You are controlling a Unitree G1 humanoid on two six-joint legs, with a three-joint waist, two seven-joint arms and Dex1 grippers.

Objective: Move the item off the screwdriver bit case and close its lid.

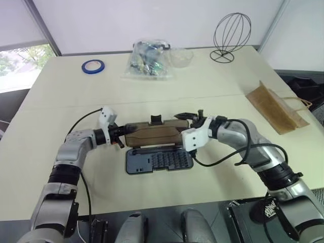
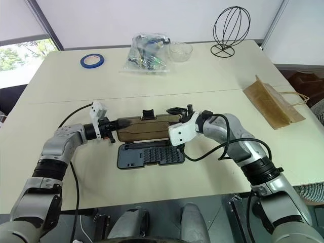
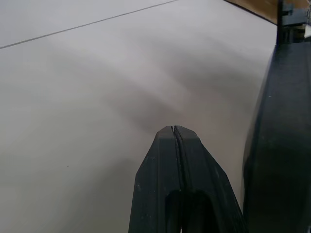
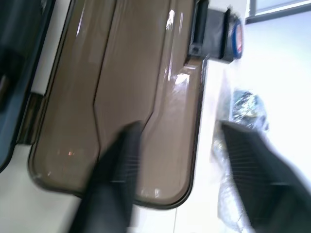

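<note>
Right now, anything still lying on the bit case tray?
No. The tray shows only its rows of bits. The lid stands raised behind it; the paper bag lies far right.

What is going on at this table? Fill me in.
The robot is closing a screwdriver bit case. The paper bag already lies off to the right side of the table, away from the case. The smoky brown lid stands raised over the tray, not yet shut. The left end effector, fingers together, sits at the lid's left end. The right end effector is open at the lid's right end, one finger across the lid's face and one past its edge.
</note>
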